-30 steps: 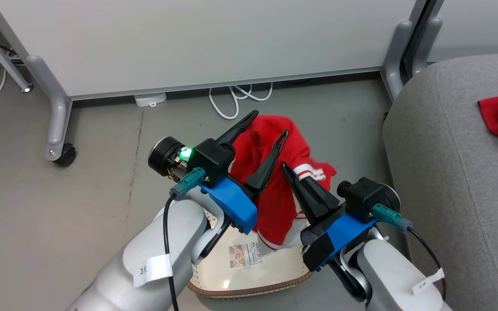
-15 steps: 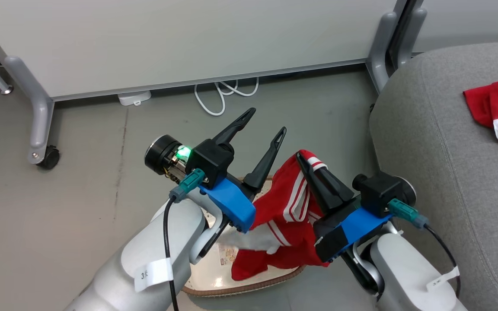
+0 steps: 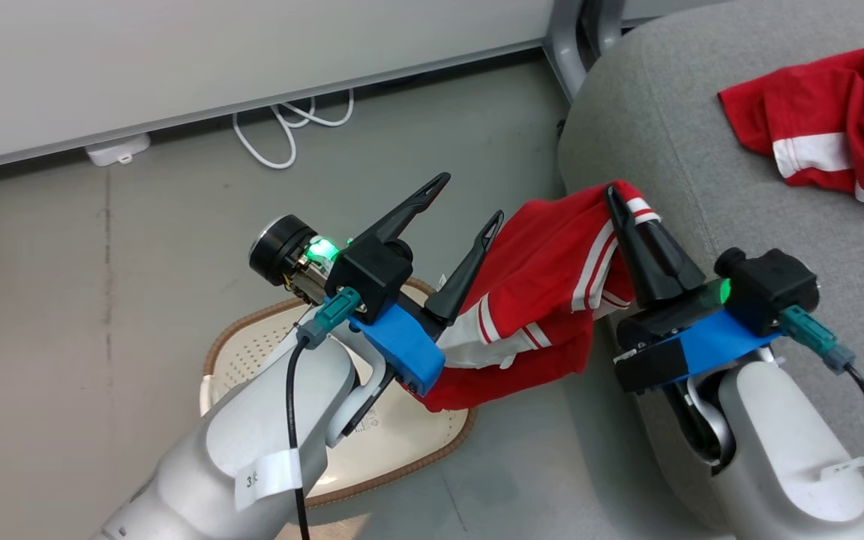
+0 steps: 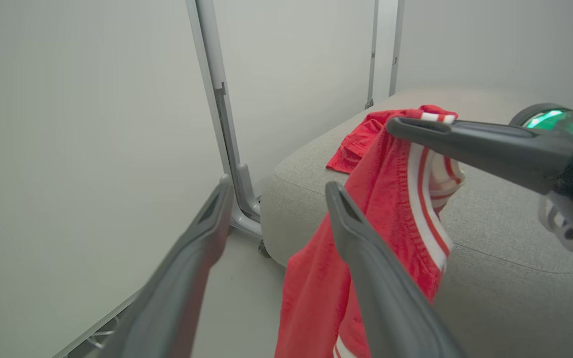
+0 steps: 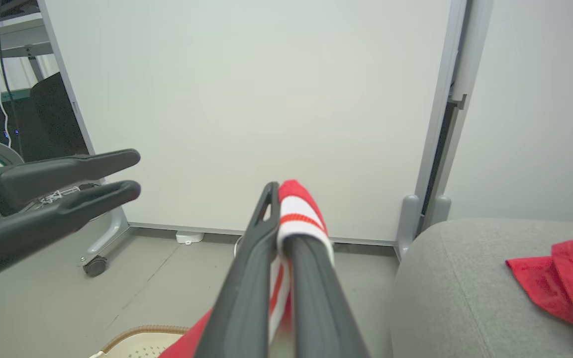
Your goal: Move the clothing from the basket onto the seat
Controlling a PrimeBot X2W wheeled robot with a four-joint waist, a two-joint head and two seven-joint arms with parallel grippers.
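The right gripper has its jaws squeezed tight on the striped edge of a bright red soft piece of clothing with white stripes. The clothing hangs in the air, out of the cream plastic basket with little holes and a brown rim. Its top end is at the edge of the big grey cloth seat, and its low end dangles near the basket's rim. It does not rest on the seat yet.

The left gripper has its jaws spread apart and grasps nothing. It hovers just beside the clothing.

Another red and white piece lies on the seat, well apart from both grippers. The part of the basket floor that shows has no clothes on it, but the left arm hides some of it.

So the job looks nearly done. What is left is to carry this piece over the seat and let it go.
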